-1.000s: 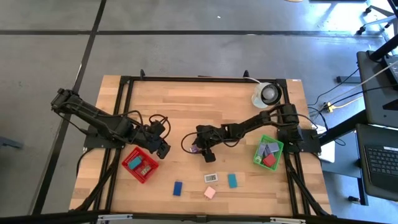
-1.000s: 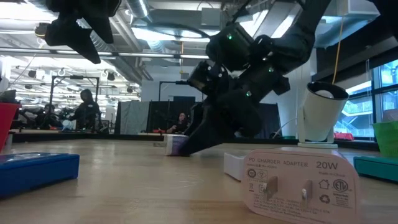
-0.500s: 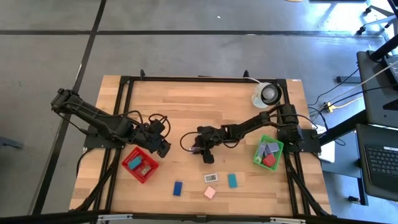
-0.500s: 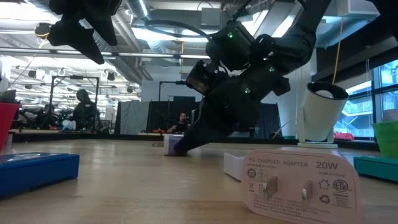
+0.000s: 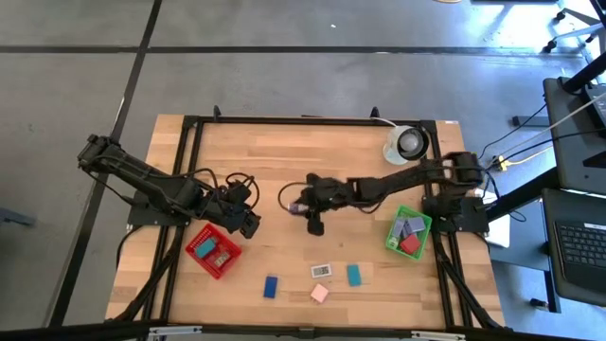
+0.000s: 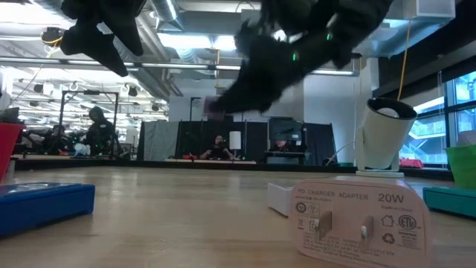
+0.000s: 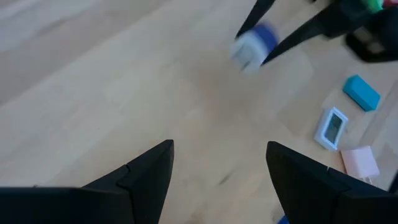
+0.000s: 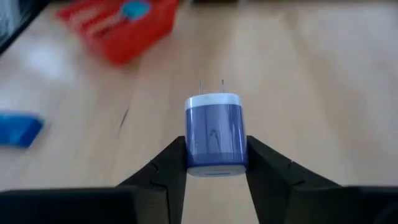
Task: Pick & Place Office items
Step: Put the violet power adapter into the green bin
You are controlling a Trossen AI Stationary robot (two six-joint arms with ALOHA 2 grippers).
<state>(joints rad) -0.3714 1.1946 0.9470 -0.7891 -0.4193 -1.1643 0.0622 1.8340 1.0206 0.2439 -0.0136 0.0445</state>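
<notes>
Purple charger plug [image 8: 214, 137] clenched in right end effector [image 8: 214, 163] (blurred in low view), off the table [image 5: 284, 161].

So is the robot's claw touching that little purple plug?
Touching. The right wrist view shows the right gripper with both fingers pressed against the sides of the purple charger plug, holding it above the table.

Hanging clear of the desk near its middle: purple-and-white charger [image 8: 214, 135], prongs forward. Lying along the near edge: blue block [image 5: 271, 286], white digital display, pink block [image 5: 320, 294], teal block [image 5: 353, 275]. Sitting in baskets, possibly lavender and red pieces [image 5: 409, 235].
</notes>
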